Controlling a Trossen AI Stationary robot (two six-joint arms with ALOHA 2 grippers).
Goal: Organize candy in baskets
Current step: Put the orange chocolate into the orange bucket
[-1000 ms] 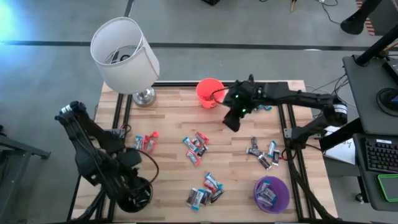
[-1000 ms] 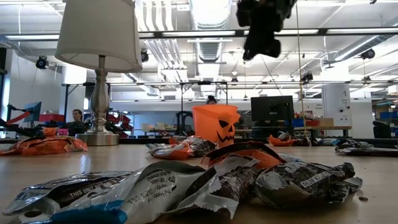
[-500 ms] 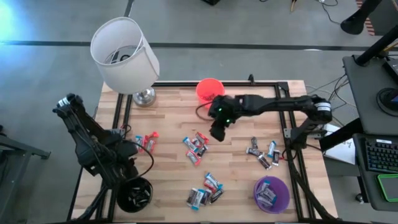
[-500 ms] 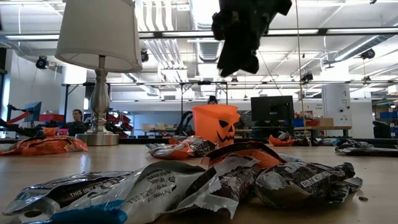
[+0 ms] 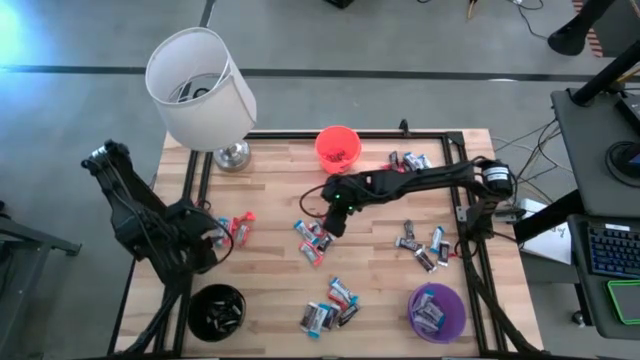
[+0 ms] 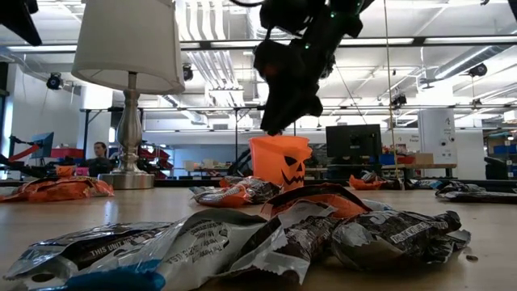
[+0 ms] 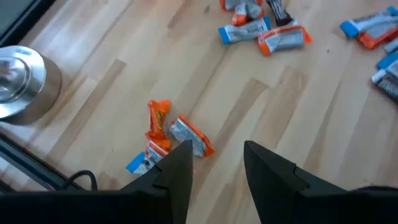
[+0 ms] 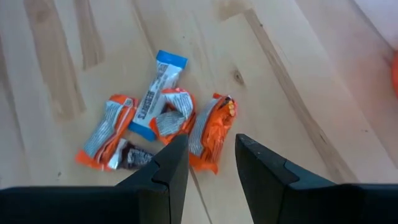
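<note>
Right gripper (image 5: 335,222) poised over centre candy pile (image 5: 313,238)
Its fingers stood parted, empty; left gripper (image 7: 214,163) likewise released above the left pile (image 7: 168,137).

R claw (image 5: 335,217) swung from beside orange basket (image 5: 338,148) out toward bench centre, dropped lower, ended over candy cluster (image 5: 313,236) w/ fingers apart; L arm pulled back from black basket (image 5: 216,312), so its rim showed whole; L claw (image 7: 216,163) ended near orange candies (image 7: 169,134) at bench's L side.
</note>
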